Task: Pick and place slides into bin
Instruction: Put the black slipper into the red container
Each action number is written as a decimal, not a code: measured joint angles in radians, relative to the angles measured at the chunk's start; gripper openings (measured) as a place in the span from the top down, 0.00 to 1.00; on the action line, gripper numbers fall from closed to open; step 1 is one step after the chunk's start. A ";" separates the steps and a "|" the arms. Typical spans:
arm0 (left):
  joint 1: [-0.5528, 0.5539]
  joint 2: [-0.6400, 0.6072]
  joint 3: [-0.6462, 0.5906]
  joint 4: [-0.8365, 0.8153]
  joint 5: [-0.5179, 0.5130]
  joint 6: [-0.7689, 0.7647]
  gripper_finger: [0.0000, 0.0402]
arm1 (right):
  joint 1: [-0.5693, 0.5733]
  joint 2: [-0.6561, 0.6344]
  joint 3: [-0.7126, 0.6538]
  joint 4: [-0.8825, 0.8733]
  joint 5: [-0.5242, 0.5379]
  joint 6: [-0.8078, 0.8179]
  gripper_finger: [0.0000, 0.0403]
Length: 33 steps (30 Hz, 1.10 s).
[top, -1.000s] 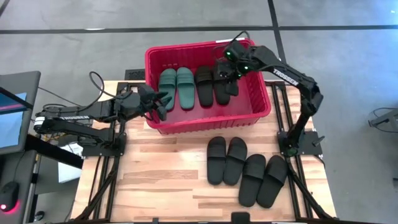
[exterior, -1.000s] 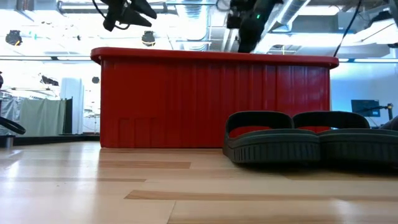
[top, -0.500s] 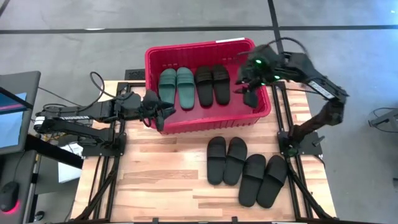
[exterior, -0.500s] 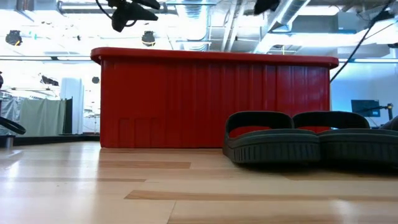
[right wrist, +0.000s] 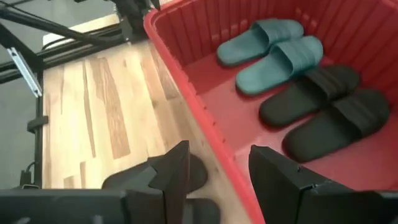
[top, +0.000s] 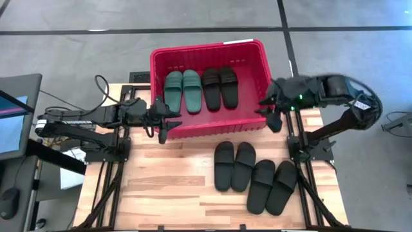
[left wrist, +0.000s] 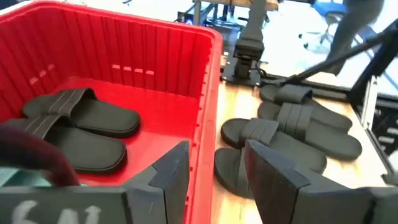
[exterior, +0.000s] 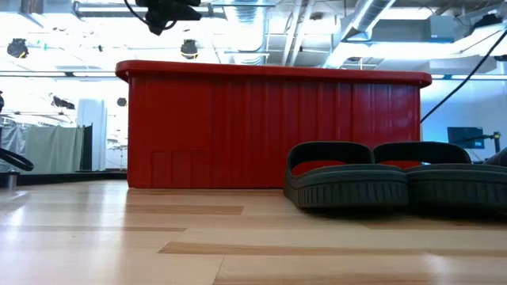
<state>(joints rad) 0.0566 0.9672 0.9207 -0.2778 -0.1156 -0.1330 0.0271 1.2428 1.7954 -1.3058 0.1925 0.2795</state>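
The red bin (top: 206, 50) stands at the table's far middle. A dull green pair of slides (top: 182, 90) and a black pair (top: 219, 87) lie flat on its floor, side by side. Two more black pairs (top: 234, 166) (top: 273, 187) lie soles down on the wood at the near right. My left gripper (top: 164, 127) hovers open by the bin's near left corner, looking across its near wall (left wrist: 205, 118). Just outside the bin's right wall, my right gripper (top: 270, 115) hangs open above the rim (right wrist: 186, 93). Neither holds anything.
Bare wood (top: 161, 187) lies at the near left and middle. In the low view the bin's near wall (exterior: 238, 127) rises behind the two nearest slides (exterior: 348, 178). A monitor (top: 13, 116) stands off the table's left edge.
My right gripper has drawn out from over the black pair in the bin, rising and swinging past the right wall toward the table's right edge while rolling. My left gripper has rolled at the wrist, its fingers swinging toward the near edge. The slides lie still.
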 joint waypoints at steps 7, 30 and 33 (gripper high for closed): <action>-0.027 0.000 0.000 -0.001 0.030 -0.015 0.65 | 0.222 -0.022 -0.129 -0.064 0.180 0.225 0.62; -0.151 0.388 0.001 0.550 0.099 -0.144 0.65 | 0.979 -0.085 -0.578 -0.159 0.520 1.109 0.62; -0.165 0.478 0.001 0.669 0.112 -0.110 0.65 | 1.045 -0.082 -0.604 -0.181 0.526 1.211 0.62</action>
<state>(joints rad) -0.1088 1.4450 0.9215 0.3908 -0.0037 -0.2427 1.0725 1.1611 1.1917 -1.4868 0.7184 1.4906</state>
